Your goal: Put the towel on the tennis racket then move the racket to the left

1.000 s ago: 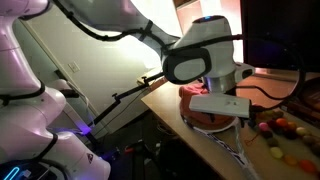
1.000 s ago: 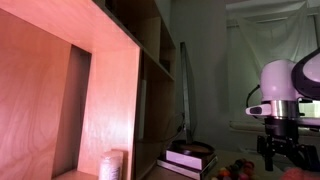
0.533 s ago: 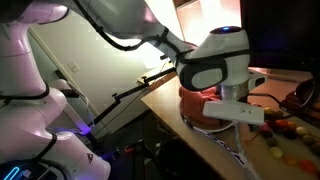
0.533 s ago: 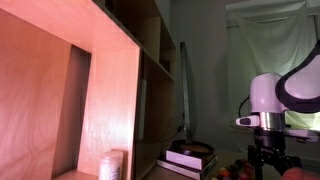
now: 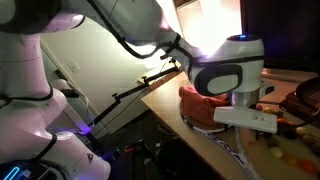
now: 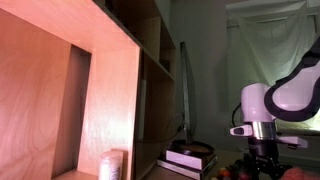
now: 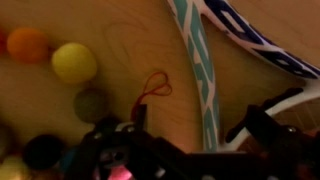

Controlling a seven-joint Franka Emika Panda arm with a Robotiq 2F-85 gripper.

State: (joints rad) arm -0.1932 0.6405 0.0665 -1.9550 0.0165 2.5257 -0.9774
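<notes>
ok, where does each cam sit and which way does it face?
An exterior view: beside the robot's base, facing the table edge; arm above towel and racket.
An exterior view: beside a wooden shelf, facing the arm side-on.
Wrist view: looks down at table, racket, balls; gripper along the bottom.
Shared: arm in both exterior views; racket in wrist and an exterior view.

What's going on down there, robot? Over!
Gripper low over wooden table, jaws open. White-and-teal tennis racket frame right below. Red cloth towel on table. Round yellow ball near frame.

White glossy arm (image 5: 130, 15); grey joint ring (image 5: 222, 78); black cable (image 5: 140, 45); dark pincer (image 7: 188, 142).
</notes>
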